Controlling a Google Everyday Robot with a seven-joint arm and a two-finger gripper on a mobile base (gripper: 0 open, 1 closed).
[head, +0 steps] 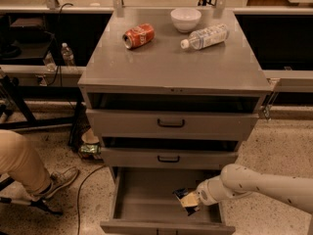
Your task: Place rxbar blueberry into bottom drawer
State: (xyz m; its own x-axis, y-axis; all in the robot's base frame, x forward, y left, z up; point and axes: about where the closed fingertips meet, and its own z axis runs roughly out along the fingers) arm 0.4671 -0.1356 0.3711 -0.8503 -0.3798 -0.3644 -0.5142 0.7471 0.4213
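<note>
The bottom drawer (146,207) of the grey cabinet is pulled open, showing a plain grey floor. My white arm reaches in from the right, and the gripper (190,199) is low inside the drawer at its right side. A dark-wrapped bar, the rxbar blueberry (183,195), is at the gripper's tip, just above or on the drawer floor. The gripper's yellowish tip covers part of the bar.
On the cabinet top lie a red soda can (138,35), a white bowl (186,19) and a clear plastic bottle (205,37). Two shallower drawers with black handles (170,124) sit above. A person's leg and shoe (34,173) are at the left.
</note>
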